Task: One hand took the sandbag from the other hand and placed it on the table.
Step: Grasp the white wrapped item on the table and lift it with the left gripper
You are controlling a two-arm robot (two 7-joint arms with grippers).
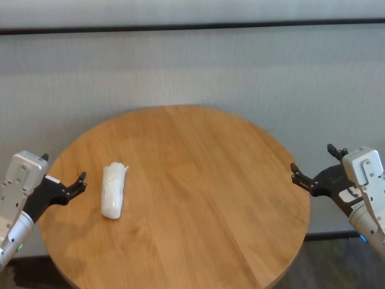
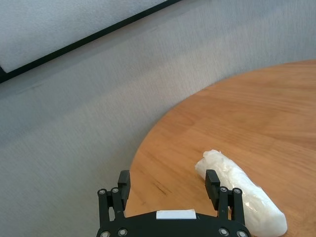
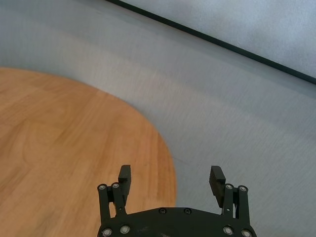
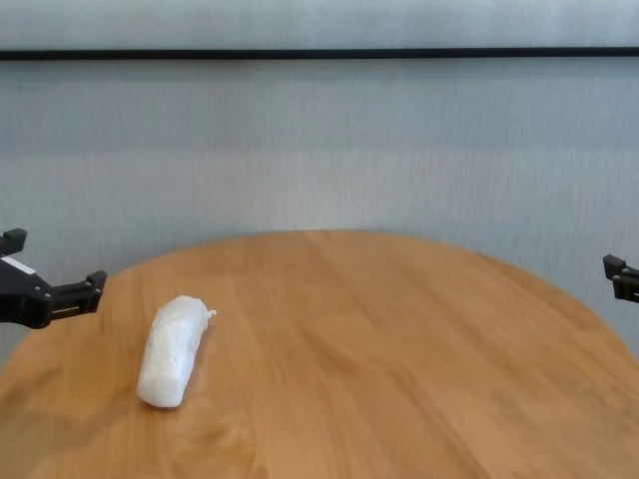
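The sandbag (image 1: 113, 191) is a white lumpy pouch in clear plastic. It lies flat on the left part of the round wooden table (image 1: 204, 180), touched by no gripper. My left gripper (image 1: 62, 168), the one with the sticker, hovers at the table's left edge, a short way left of the sandbag, open and empty. In the left wrist view the sandbag (image 2: 242, 195) lies just beside one fingertip of the left gripper (image 2: 168, 177). My right gripper (image 1: 313, 158) is open and empty at the table's right edge, far from the sandbag; it also shows in the right wrist view (image 3: 171, 173).
A pale grey wall with a dark horizontal strip (image 1: 192, 27) stands behind the table. The chest view shows the sandbag (image 4: 172, 349) on the table (image 4: 399, 339), with the left gripper (image 4: 56, 259) at the left border and the right gripper (image 4: 621, 279) at the right border.
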